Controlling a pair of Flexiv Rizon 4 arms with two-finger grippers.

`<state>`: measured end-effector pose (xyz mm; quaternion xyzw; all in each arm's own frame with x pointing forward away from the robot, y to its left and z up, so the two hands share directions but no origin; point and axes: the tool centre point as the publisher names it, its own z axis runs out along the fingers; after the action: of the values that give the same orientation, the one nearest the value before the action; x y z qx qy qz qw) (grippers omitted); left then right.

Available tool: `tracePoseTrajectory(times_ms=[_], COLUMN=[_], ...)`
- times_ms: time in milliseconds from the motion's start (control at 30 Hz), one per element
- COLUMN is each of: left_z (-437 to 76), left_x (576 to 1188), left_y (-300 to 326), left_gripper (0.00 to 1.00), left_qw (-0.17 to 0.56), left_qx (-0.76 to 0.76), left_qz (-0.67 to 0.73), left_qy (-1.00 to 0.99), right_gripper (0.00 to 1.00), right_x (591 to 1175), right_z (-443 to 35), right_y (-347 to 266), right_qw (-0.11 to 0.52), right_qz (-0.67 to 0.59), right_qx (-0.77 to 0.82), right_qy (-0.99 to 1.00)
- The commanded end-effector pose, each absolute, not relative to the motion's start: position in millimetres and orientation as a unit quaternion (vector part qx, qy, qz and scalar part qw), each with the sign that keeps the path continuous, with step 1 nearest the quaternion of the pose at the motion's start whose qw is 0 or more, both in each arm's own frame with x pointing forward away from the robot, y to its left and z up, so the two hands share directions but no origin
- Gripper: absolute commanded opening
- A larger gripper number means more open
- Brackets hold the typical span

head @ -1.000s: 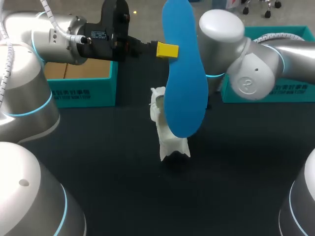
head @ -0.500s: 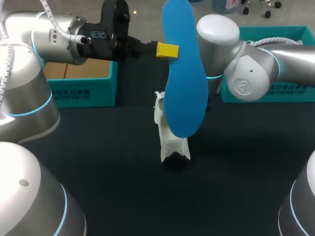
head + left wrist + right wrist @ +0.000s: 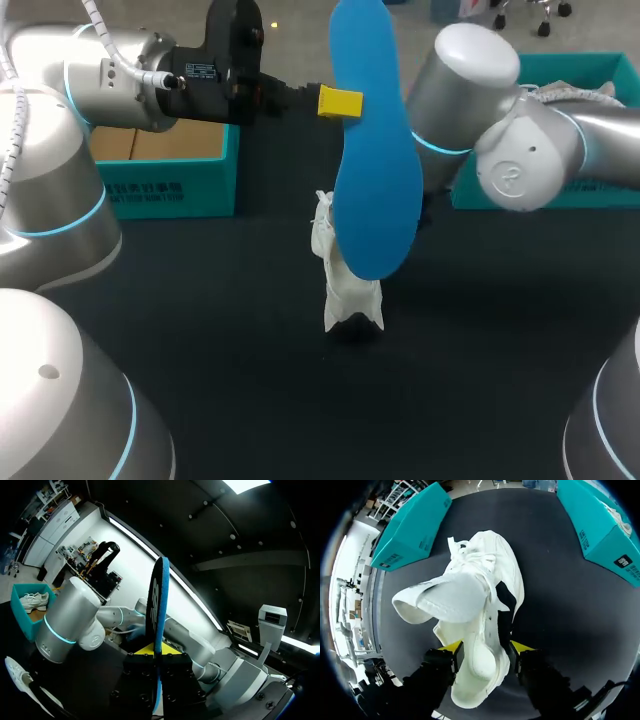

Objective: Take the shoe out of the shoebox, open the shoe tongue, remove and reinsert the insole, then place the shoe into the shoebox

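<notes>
Currently, left gripper (image 3: 156,652) clamped on blue insole (image 3: 375,190) upright between its fingers, right gripper (image 3: 486,649) closed on white shoe (image 3: 490,580), tongue (image 3: 440,600) open ahead of fingers.

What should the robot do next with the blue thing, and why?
Probably lower the blue insole toward the white shoe. The left gripper holds the insole up in the air, and the right gripper holds the shoe with its tongue pulled open.
</notes>
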<state>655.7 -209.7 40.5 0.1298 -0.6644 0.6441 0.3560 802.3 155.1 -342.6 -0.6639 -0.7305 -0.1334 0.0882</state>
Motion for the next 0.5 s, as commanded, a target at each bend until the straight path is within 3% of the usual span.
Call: tracePoseTrajectory(times_ms=[33, 500], left_z=[39.8, 39.8], left_x=[656.5, 656.5], left_y=[-210.7, -210.7], left_gripper=[0.00, 0.00], left_qw=[0.357, 0.357], left_qx=[0.129, 0.129], left_qz=[0.644, 0.644], left_qy=[-0.665, -0.665], right_gripper=[1.00, 1.00], right_x=[786.5, 790.1], right_z=[-314.0, -300.2], right_y=[127.9, 127.2], right_qw=[0.120, 0.129], right_qz=[-0.198, -0.216], right_qx=[-0.652, -0.640], right_qy=[-0.722, -0.726])
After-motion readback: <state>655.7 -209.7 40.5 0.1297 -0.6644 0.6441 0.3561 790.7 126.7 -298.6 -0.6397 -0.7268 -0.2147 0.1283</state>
